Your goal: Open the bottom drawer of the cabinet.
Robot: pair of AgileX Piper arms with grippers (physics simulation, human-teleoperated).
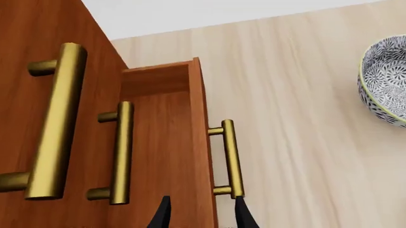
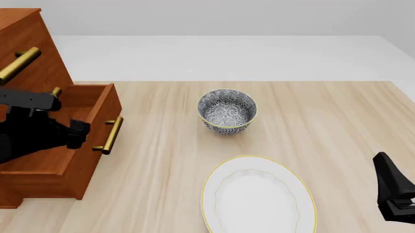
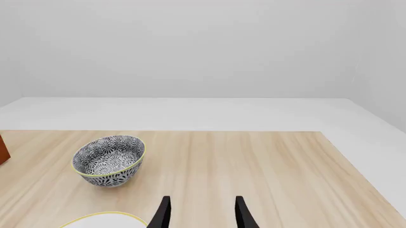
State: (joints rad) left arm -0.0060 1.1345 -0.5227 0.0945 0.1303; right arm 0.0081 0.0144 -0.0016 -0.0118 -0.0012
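Note:
The reddish-brown cabinet point(image 2: 31, 53) stands at the table's left edge. Its bottom drawer point(image 2: 97, 99) is pulled out toward the table's middle, showing its inside point(image 1: 161, 142). A brass bar handle point(image 2: 112, 135) sits on the drawer front. My left gripper point(image 2: 83, 133) hovers over the drawer's front panel, just behind that handle point(image 1: 231, 159). It is open, its fingers straddling the panel's top edge and gripping nothing point(image 1: 203, 216). My right gripper point(image 2: 389, 174) is open at the near right, holding nothing point(image 3: 203, 213).
A patterned blue-and-white bowl point(image 2: 227, 109) stands mid-table, also in the wrist views point(image 1: 387, 80) point(image 3: 109, 161). A white plate with a yellow rim point(image 2: 214, 179) lies near the front edge. The two upper brass handles point(image 1: 57, 118) point(image 1: 120, 152) jut from the cabinet front.

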